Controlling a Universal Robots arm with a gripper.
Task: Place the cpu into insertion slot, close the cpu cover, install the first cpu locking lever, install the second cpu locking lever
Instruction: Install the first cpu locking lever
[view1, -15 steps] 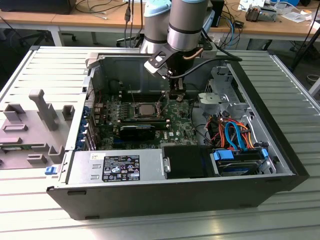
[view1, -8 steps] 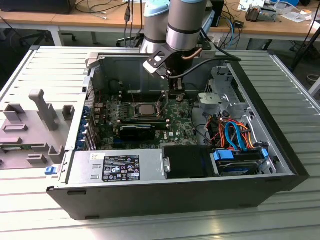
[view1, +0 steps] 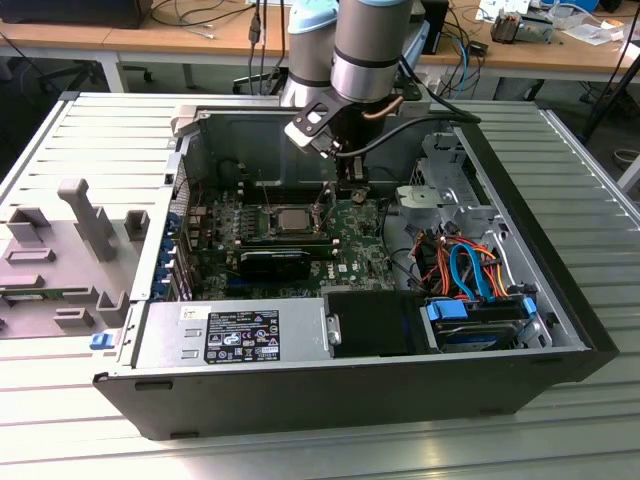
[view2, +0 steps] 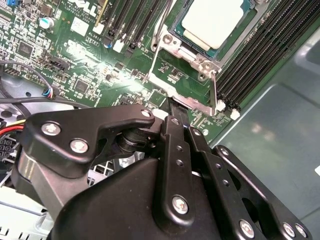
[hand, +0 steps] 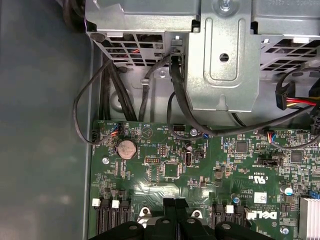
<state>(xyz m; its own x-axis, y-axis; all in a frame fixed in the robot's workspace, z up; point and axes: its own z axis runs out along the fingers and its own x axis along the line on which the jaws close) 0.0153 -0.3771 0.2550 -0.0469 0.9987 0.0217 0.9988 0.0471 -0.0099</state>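
Lying just beyond the closed hand, the cpu faces up.

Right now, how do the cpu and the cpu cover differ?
The cpu is a solid, dull pale square; the cpu cover is a shinier open frame with a cut-out middle. The cpu sits in the centre; the cpu cover rings its edges. Both are silvery metal.

cpu: is showing smooth, dull silver-grey metal
cpu cover: is gleaming as bare silvery metal
green board: is shining glossy under the light
gripper: is looking matt black, screws shiny
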